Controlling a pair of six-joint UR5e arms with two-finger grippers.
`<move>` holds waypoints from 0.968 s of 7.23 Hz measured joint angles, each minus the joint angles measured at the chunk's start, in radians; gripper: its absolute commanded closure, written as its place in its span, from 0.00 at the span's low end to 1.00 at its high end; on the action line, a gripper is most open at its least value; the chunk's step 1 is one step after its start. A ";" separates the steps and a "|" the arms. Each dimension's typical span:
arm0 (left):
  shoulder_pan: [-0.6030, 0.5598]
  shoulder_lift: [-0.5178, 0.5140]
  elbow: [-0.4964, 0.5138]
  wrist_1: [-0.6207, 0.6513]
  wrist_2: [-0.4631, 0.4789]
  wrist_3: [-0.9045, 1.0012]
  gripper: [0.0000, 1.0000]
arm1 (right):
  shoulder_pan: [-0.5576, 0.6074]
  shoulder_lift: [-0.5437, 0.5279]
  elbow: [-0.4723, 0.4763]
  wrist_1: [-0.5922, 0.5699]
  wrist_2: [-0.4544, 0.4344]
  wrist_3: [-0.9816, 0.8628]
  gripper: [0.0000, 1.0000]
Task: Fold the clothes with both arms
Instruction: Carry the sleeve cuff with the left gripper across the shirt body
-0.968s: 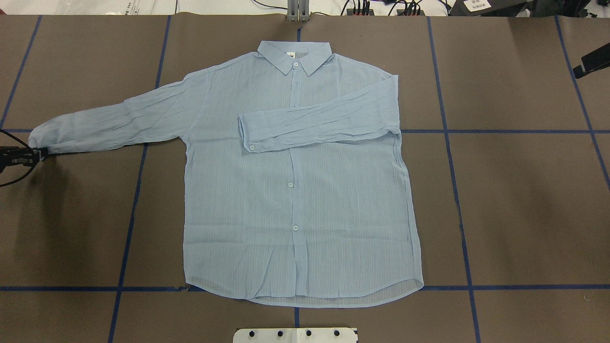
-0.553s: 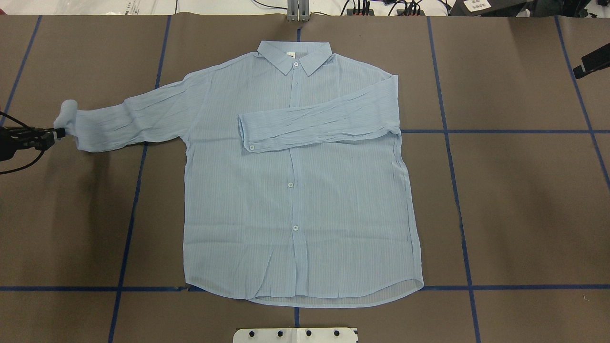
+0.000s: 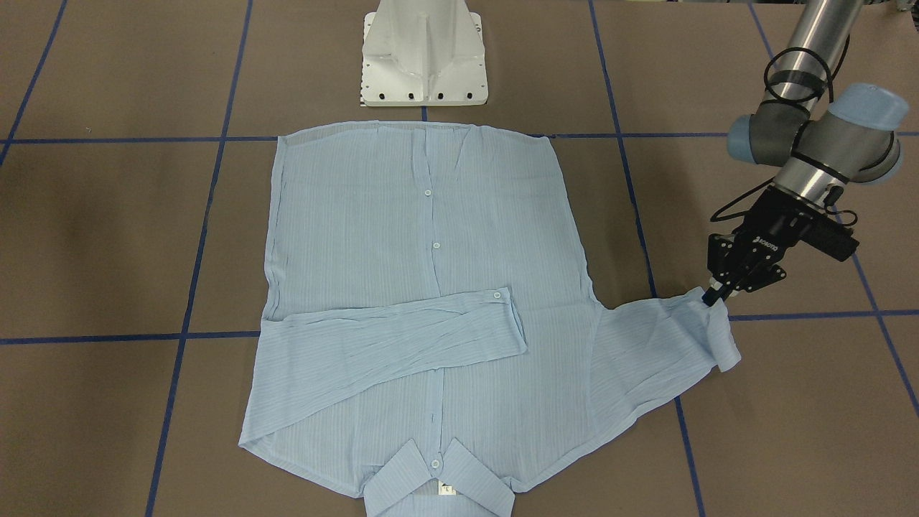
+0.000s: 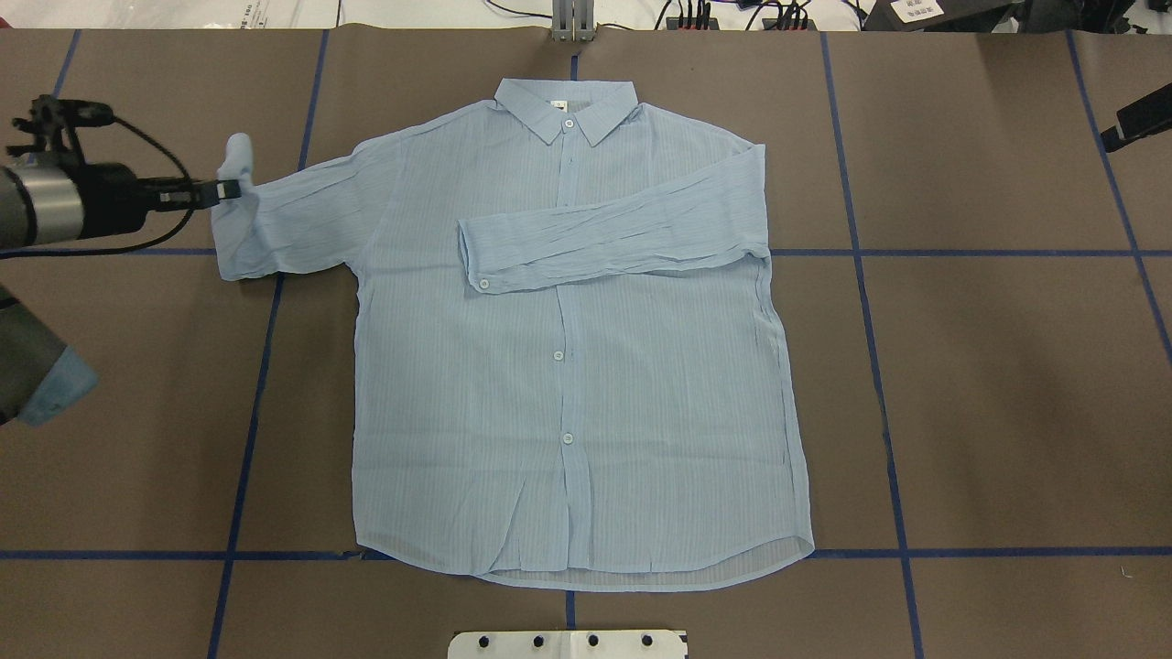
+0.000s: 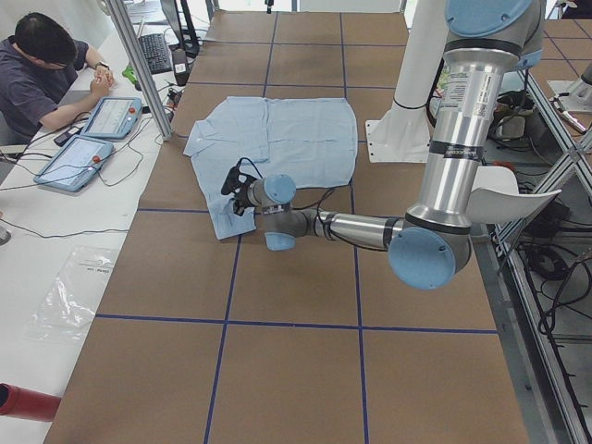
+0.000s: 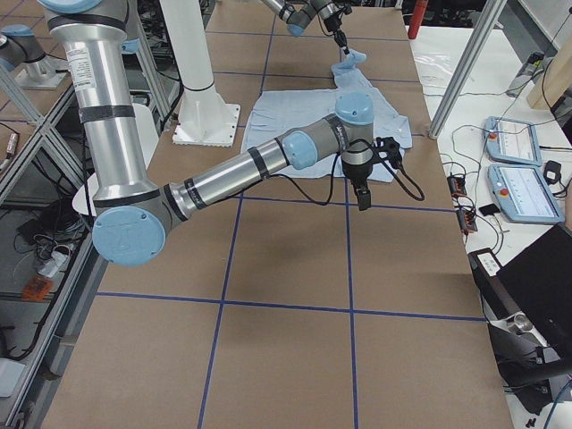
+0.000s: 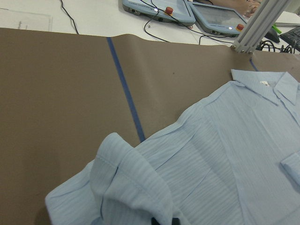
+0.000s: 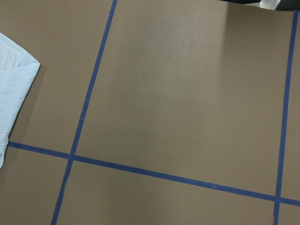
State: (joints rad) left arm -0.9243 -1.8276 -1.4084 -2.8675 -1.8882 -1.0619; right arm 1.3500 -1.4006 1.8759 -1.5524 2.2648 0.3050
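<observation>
Wide bare stretches of the brown table [image 4: 1007,394] lie on both sides of the shirt [image 4: 568,366], crossed by blue tape lines [image 4: 1007,253]. The collar [image 4: 565,105] lies close to the far table edge and the hem reaches near the white base [image 3: 423,50]. Past the far edge a person [image 5: 37,74] sits at a white bench with tablets [image 5: 88,139]. The shirt lies flat, front up and buttoned, thin, pale blue and finely striped. One sleeve [image 4: 613,233] is folded across the chest. The other sleeve [image 4: 293,215] points out to the side, its cuff [image 4: 236,160] raised off the table and pinched between the closed fingers of the left gripper [image 4: 229,189]. The right gripper [image 6: 362,197] hangs over bare table off the shirt's other side; I cannot tell how far it is open.
</observation>
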 measured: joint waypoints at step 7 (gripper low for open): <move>0.250 -0.457 0.066 0.297 0.086 -0.193 0.87 | 0.000 0.004 -0.005 -0.001 -0.001 0.012 0.00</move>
State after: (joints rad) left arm -0.6746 -2.2841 -1.3421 -2.5701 -1.8024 -1.2548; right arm 1.3499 -1.3967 1.8711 -1.5535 2.2641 0.3166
